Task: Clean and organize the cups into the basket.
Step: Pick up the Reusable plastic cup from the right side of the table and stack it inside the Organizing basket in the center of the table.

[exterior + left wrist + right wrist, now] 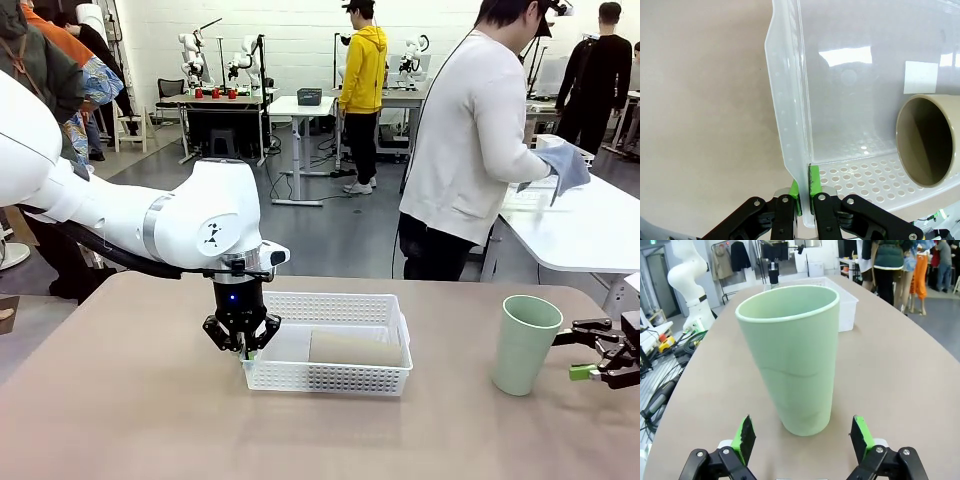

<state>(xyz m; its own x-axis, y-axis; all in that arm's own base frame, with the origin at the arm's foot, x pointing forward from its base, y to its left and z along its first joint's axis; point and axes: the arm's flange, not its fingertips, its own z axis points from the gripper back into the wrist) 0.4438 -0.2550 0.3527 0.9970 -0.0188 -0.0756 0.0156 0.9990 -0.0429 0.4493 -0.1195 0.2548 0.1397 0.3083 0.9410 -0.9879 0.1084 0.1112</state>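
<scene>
We see the mint green cup upright at the tabletop's right. The right gripper is just beside it, jaws wide, untouching. A tan cup lies in the basket, half hidden. The left gripper's jaws clamp the basket's left wall.

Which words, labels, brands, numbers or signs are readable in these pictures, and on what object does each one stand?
No text is readable.
Mint green cup: plain, no print.
Tan cup in the white basket: both unmarked.
Left arm: small dark emblem, no legible letters.
Green sign on the far wall: too small, cut off.
</scene>
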